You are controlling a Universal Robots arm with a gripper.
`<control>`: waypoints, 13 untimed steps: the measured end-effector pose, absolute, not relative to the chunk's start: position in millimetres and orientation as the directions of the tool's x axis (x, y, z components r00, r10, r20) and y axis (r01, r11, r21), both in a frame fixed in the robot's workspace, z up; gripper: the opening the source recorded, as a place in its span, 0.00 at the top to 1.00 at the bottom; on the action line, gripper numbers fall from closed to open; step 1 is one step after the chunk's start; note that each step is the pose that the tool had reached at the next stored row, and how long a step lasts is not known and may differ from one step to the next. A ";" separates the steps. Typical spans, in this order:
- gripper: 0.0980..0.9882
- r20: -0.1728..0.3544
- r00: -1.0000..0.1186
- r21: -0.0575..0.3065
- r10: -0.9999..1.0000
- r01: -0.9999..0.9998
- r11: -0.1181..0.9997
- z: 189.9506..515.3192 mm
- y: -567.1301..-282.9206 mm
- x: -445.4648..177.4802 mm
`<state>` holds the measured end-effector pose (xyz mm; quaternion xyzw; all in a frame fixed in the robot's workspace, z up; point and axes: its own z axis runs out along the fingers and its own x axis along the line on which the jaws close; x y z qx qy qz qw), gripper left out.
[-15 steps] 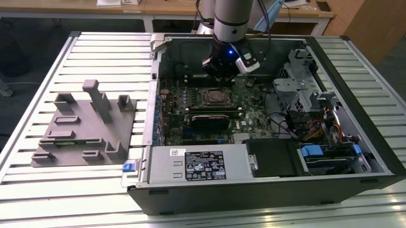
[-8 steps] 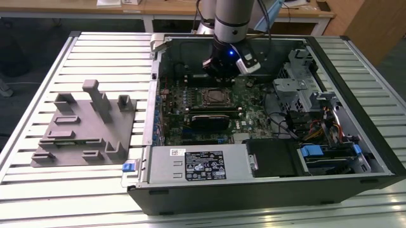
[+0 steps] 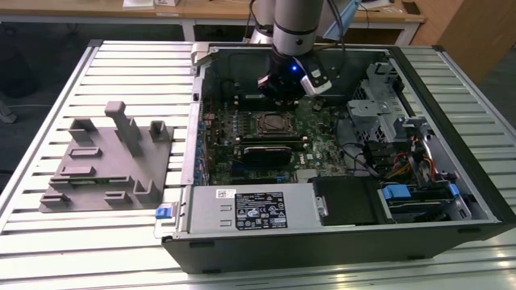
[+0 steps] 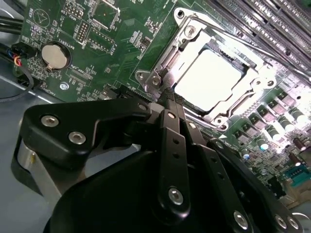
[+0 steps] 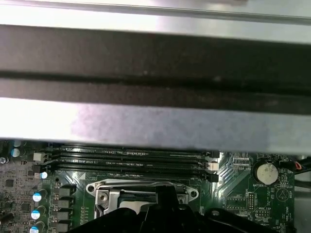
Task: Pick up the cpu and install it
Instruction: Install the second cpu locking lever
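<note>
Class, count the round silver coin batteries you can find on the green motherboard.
1. The coin battery sits in its round holder on the motherboard, apart from the socket holding the cpu; both wrist views show it. The arm may hide others.

Arm's claw [image 3: 282,90] hangs inside open computer case [image 3: 451,199], just above the motherboard [image 3: 322,151]. CPU socket [image 3: 275,124] directly below claw. Grey fixture [image 3: 105,160] well off to the exterior view's left on slatted tabletop [image 3: 48,241].

Grey tubular arm [image 3: 295,21], black wrist (one blue light), black linkage gripper [image 4: 171,104] with silver screws.
</note>
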<state>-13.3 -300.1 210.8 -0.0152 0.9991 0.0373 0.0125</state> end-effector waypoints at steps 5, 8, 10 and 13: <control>0.99 -0.026 -0.999 0.074 -0.029 -0.031 0.997 223.6 -300.1 -13.3; 0.99 -0.026 -0.999 0.074 -0.029 -0.031 0.997 228.8 -300.1 -13.3; 0.99 -0.026 -0.999 0.074 -0.030 -0.031 0.997 228.8 -300.8 -13.3; 0.99 -0.026 -0.999 0.074 -0.029 -0.031 0.997 228.8 -304.5 -13.3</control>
